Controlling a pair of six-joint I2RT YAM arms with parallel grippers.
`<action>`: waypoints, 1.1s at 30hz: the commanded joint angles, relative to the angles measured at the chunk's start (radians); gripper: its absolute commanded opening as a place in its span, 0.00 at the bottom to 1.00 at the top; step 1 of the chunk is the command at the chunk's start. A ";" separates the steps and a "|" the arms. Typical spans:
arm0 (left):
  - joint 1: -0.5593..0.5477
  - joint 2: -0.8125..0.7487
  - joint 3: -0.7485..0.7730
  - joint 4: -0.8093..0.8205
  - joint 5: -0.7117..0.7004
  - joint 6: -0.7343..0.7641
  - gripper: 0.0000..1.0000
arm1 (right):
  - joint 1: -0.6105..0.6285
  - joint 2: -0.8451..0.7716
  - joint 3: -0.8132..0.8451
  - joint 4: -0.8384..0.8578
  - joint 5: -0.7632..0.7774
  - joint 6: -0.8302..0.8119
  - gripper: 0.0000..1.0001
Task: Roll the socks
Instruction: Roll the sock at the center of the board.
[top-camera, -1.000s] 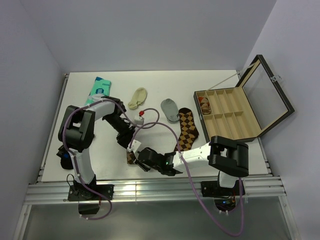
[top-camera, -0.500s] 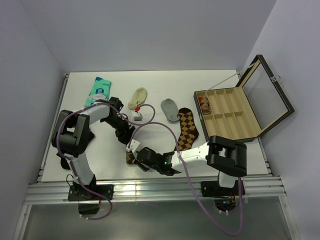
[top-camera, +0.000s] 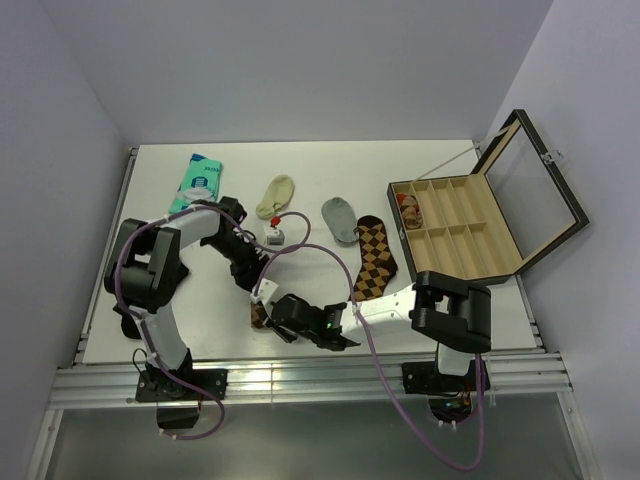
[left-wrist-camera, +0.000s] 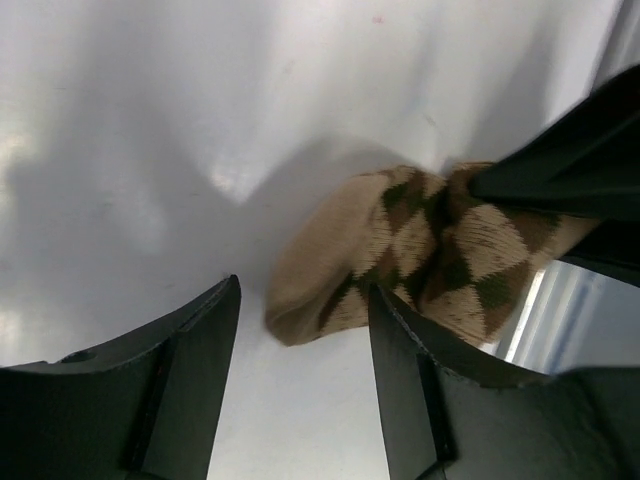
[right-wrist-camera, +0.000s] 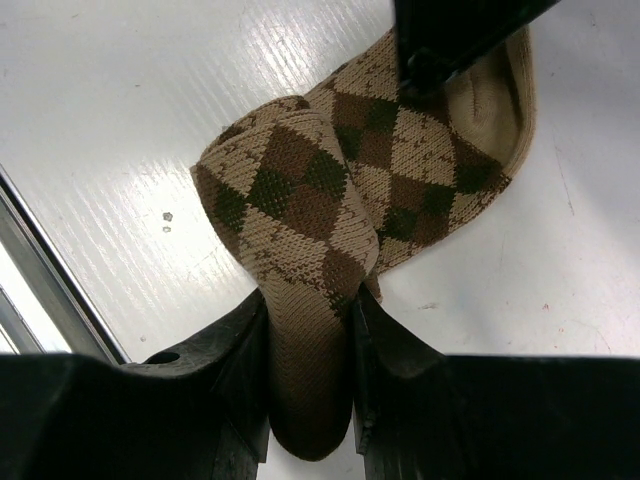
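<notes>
Near the lower middle of the top view, the bunched argyle sock (top-camera: 262, 313) lies on the white desk (top-camera: 180, 300) between the two arms' tips. The right end effector (right-wrist-camera: 308, 300) is clamped on it: in the right wrist view both fingers (right-wrist-camera: 235, 370) press against a folded-over hump of brown, tan and dark-green diamonds, and the rest of the sock runs toward the upper right of that frame, ending in its open cuff, plain tan inside. The left end effector (left-wrist-camera: 303, 290) stands with its jaws apart, the tan cuff of the same sock lying in the gap between them in the left wrist view; whether either finger touches the fabric cannot be told. The second argyle sock (top-camera: 375, 258) lies stretched out flat right of center in the top view, just left of the open compartment case (top-camera: 470, 262). A grey ankle sock (top-camera: 340, 215) lies just beside its upper end, a cream ankle sock (top-camera: 275, 196) sits further left, and a teal packet (top-camera: 197, 180) lies near the upper-left corner of the desk.
</notes>
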 joint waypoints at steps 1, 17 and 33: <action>0.000 0.029 0.023 -0.087 0.054 0.078 0.59 | 0.001 0.044 0.005 -0.081 -0.026 0.015 0.23; -0.098 0.103 0.065 -0.052 0.066 -0.015 0.00 | -0.002 0.018 0.004 -0.122 -0.066 -0.004 0.23; -0.157 0.110 0.165 0.144 0.034 -0.240 0.00 | -0.072 0.037 0.077 -0.329 -0.416 -0.013 0.21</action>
